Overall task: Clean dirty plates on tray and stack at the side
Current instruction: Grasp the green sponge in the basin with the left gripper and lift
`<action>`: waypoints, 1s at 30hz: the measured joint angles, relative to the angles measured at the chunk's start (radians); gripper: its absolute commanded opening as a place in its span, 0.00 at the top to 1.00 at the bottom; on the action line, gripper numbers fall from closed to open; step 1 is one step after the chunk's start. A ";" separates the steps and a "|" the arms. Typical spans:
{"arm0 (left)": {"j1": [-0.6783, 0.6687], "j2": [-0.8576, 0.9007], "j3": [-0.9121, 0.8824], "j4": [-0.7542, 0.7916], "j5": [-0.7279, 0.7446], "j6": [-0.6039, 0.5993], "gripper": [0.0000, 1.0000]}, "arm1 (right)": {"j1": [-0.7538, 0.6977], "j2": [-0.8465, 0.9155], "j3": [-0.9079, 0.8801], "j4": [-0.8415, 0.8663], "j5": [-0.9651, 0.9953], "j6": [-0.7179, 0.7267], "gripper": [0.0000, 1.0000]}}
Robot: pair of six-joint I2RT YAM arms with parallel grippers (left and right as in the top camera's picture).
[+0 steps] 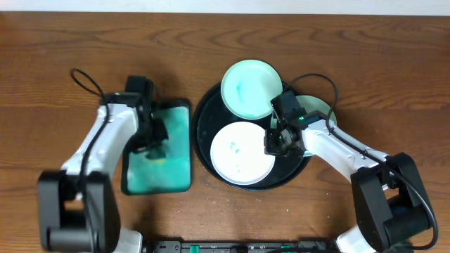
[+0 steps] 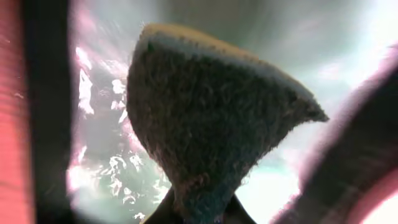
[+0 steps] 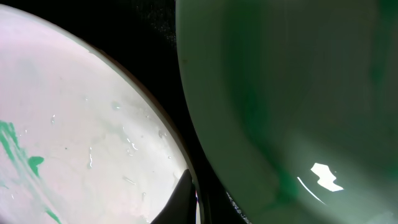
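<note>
The black tray (image 1: 204, 119) holds three plates. A mint plate (image 1: 252, 89) with a teal smear lies at the far side. A white plate (image 1: 239, 152) with teal smears lies at the near side. A third pale plate (image 1: 320, 109) is half hidden under my right arm. My right gripper (image 1: 280, 140) is shut on the white plate's right rim. In the right wrist view its fingertips (image 3: 194, 202) pinch the white plate (image 3: 81, 124), with a mint plate (image 3: 292, 106) beside it. My left gripper (image 1: 153, 137) is shut on a sponge (image 2: 205, 118), its jaws (image 2: 202, 214) at the bottom of the left wrist view.
A teal rectangular tray (image 1: 176, 169) with a dark rim lies left of the black tray, and my left gripper hangs over it. Its wet surface (image 2: 106, 155) shows pale behind the sponge in the left wrist view. Brown wood tabletop (image 1: 380, 63) surrounds both trays.
</note>
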 measured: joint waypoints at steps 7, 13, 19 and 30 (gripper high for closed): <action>0.000 -0.237 0.082 -0.040 0.000 0.000 0.93 | 0.000 0.000 0.000 0.000 0.004 0.014 0.99; 0.000 -0.230 0.082 -0.056 0.000 0.000 0.93 | 0.000 0.000 0.000 0.000 0.005 0.039 0.99; 0.000 -0.217 0.082 -0.056 0.000 0.000 0.93 | 0.002 0.000 0.000 0.000 0.007 0.045 0.99; -0.050 -0.214 0.037 0.055 0.050 -0.079 0.93 | 0.002 0.000 0.000 0.000 0.007 0.045 0.99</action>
